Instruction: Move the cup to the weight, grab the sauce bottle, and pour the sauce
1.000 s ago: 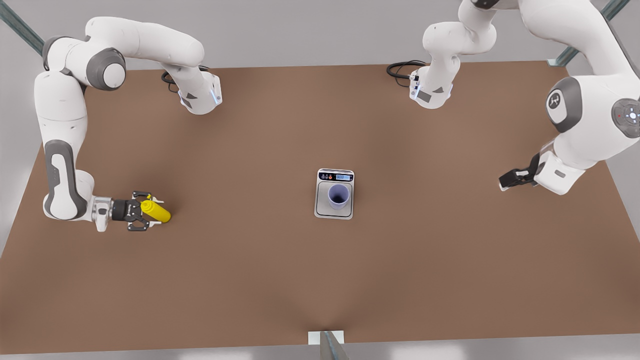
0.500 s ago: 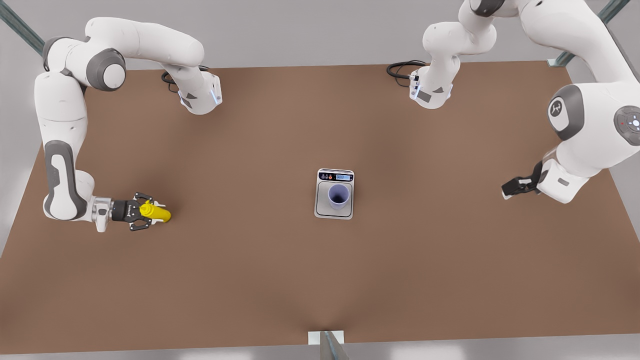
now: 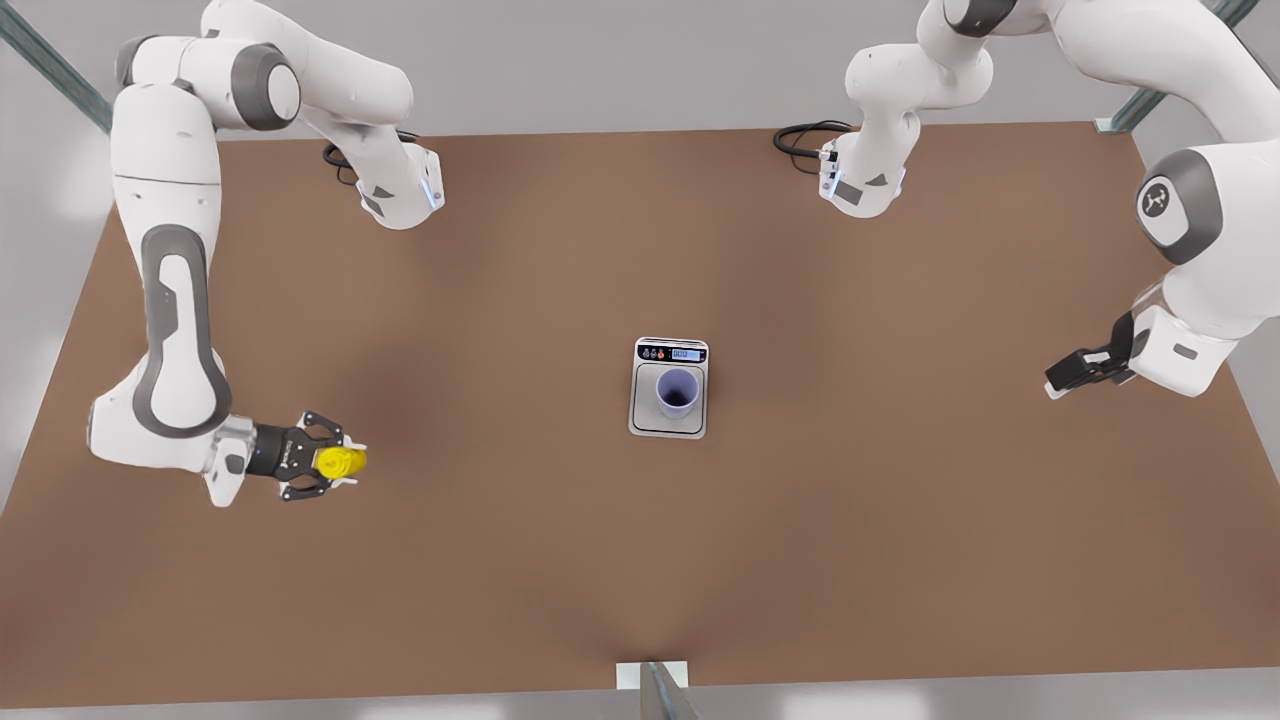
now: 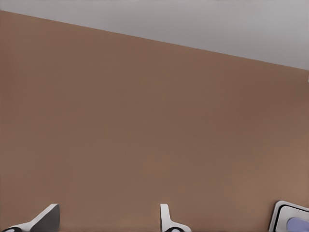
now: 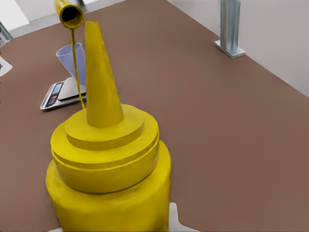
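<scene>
Front view: a matte brown table (image 3: 520, 560) carries a flat, silver-grey weight (image 3: 668, 389) with rounded corners, a dark button strip and a small blue display at its far end. On its plate stands the cup (image 3: 677, 392) — a plain lavender-blue tapered shape with a darker inside, upright and narrower than the plate.

At the front view's left, the right gripper (image 3: 335, 463), black with pale fingertips, has its fingers closed on either side of the sauce bottle (image 3: 341, 461), which it holds clear of the table surface, well apart from the weight. In the right wrist view the sauce bottle (image 5: 108, 164) appears as a smooth, bright yellow cylinder with stepped shoulder rings and a narrow conical nozzle; a small round yellow cap (image 5: 70, 13) hangs off a thin yellow tether beside the tip. The weight (image 5: 65, 93) and cup (image 5: 73, 59) lie beyond the nozzle.

At the front view's right, the left gripper (image 3: 1058, 384) waits above the table edge, holding nothing. In the left wrist view its two pale fingertips (image 4: 166, 220) stand clearly apart — the jaws spread, bare table between them — with a corner of the weight (image 4: 282, 212) nearby.
</scene>
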### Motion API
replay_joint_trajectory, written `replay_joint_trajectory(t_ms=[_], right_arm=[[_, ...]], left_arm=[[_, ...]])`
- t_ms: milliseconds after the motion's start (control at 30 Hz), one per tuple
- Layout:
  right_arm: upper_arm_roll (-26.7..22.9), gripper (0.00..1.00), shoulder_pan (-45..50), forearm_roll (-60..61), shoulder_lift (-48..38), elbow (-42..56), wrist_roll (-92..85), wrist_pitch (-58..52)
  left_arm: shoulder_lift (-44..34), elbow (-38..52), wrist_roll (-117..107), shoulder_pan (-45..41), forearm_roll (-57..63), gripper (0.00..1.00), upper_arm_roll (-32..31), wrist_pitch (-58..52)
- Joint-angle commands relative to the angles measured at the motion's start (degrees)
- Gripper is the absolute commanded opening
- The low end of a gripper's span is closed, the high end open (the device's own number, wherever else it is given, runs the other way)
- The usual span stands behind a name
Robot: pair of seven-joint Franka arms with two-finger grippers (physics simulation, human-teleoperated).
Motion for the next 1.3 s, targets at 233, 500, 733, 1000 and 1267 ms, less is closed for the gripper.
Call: replay_joint_trajectory(t_ms=[233, 500, 733, 1000, 1267], right_arm=[[0.31, 0.54, 14.11, -20.49, -5.09, 0.17, 22.86, 10.72], [0.31, 0.54, 38.02, -48.18, -4.48, 2.11, 47.65, 14.85], [0.40, 0.54, 48.39, -61.88, 1.15, 11.69, 47.21, 3.60], [3.13, 0.54, 52.70, -67.69, 3.70, 12.65, 38.60, -2.90], [2.86, 0.54, 57.45, -80.34, 5.63, 18.37, 65.14, -7.12]], left_arm=[[0.00, 0.00, 0.18, 0.05, -0.02, 1.00, 0.75, 0.11], [0.18, 0.00, 0.09, 0.14, -0.11, 1.00, 1.62, 0.63], [0.79, 0.09, 0.09, 0.14, -0.11, 1.00, 1.62, 0.63], [0.88, 0.09, 0.18, 0.14, -0.11, 1.00, 1.62, 0.54], [0.88, 0.09, 0.18, 0.05, -0.20, 1.00, 1.62, 0.54]])
